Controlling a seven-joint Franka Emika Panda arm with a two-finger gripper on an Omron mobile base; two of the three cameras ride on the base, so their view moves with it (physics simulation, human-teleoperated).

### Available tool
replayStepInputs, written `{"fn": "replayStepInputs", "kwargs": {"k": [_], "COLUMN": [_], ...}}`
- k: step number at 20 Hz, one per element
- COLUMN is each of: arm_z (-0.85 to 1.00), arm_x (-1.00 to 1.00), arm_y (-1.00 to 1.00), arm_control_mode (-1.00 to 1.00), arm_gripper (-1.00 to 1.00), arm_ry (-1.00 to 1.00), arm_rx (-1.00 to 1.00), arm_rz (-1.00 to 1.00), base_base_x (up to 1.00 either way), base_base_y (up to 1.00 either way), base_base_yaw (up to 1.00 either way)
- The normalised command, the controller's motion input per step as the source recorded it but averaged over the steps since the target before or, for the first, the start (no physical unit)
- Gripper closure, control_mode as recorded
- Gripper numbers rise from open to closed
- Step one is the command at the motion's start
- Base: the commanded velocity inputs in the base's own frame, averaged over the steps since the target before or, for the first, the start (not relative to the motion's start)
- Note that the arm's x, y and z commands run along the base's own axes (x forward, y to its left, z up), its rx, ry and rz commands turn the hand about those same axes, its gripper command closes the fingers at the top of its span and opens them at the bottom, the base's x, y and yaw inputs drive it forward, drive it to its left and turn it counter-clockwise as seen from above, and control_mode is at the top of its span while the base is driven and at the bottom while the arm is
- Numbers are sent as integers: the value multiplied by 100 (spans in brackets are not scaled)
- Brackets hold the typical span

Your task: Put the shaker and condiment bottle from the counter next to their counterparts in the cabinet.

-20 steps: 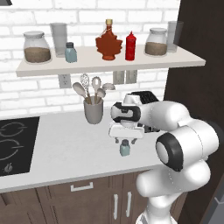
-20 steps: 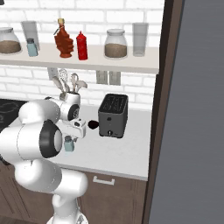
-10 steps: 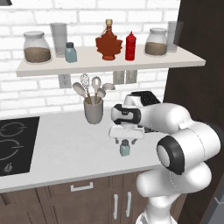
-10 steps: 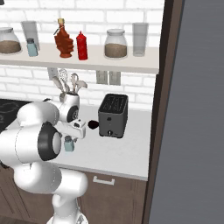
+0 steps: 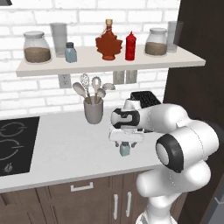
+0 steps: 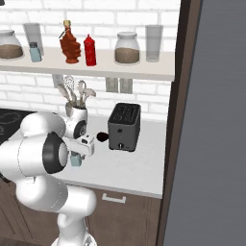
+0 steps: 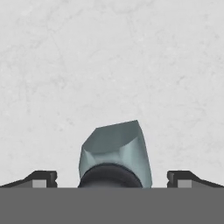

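tool [image 7: 112, 179] open — straddling shaker [image 7: 114, 148]

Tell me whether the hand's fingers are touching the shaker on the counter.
Apart. In the hand view, the fingers stand wide on either side of the shaker, with bare counter visible in both gaps.

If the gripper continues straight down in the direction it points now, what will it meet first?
Most likely the shaker: it stands between the open fingers of the gripper, directly below the hand. The counter lies under it. How close the fingertips already are is unclear.
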Motion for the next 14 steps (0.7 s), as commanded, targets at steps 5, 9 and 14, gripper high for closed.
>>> {"fn": "replayStepInputs", "kwargs": {"k": [5,9,14], "arm_z": [-11,-14,0], "arm_x": [0,2,2], "arm_y": [0,4,0], "arm_control_mode": [-100,-100,-100], "arm_gripper": [-100,100,100], "arm_ry": [0,0,0], "arm_rx": [0,-2,0], "arm_rz": [0,0,0], "base_base_x": [0,0,0], "base_base_y": [0,0,0], "base_base_yaw": [0,0,0]}}
